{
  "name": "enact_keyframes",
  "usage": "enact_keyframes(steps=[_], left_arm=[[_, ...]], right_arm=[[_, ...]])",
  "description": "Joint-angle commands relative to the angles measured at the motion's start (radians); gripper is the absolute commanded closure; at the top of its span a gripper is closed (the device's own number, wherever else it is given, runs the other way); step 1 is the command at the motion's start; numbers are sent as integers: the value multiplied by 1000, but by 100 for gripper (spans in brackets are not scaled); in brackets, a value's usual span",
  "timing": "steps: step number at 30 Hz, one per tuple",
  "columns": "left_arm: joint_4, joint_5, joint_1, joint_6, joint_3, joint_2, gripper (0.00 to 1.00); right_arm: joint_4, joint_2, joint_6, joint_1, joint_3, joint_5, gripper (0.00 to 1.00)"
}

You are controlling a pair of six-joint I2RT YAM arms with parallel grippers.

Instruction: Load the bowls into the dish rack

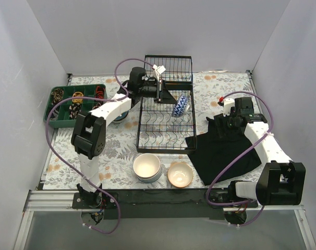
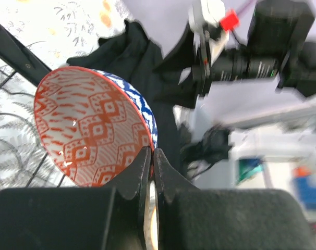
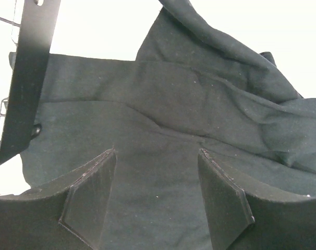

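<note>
One bowl (image 1: 180, 105) is held over the rack (image 1: 166, 136) (toward its back). A stack (image 1: 147, 166) and another bowl (image 1: 180, 174) sit before it. Cloth (image 1: 220, 153) lies right, tray (image 1: 50, 113) left.

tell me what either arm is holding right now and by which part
A bowl, by its rim. The left gripper has its jaws shut on the red-patterned bowl; the right gripper is open over the black cloth.

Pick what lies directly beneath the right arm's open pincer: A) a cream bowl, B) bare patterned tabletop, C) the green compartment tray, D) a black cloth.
D: the right wrist view shows the right pincer spread over the black cloth, which fills the space between and beyond its fingers.
</note>
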Motion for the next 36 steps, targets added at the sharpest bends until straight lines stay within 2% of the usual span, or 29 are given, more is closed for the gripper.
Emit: enact_keyframes(steps=[1,6,15,20,36], left_arm=[[470,-31,-4,-417,-32,30,100],[512,-84,-21,-487,-13,104,100],[461,-217,-46,-546,20,182,100],[466,-239,-69,-579,22,225,100],[516,-259,-80,-676,-117,242,100]], right_arm=[[8,20,-8,-14,7,17,28],[10,30,-16,-23,7,26,29],[0,46,-19,-32,12,40,29],[-4,66,-22,-35,18,41,29],[-9,135,-21,-35,81,41,29]])
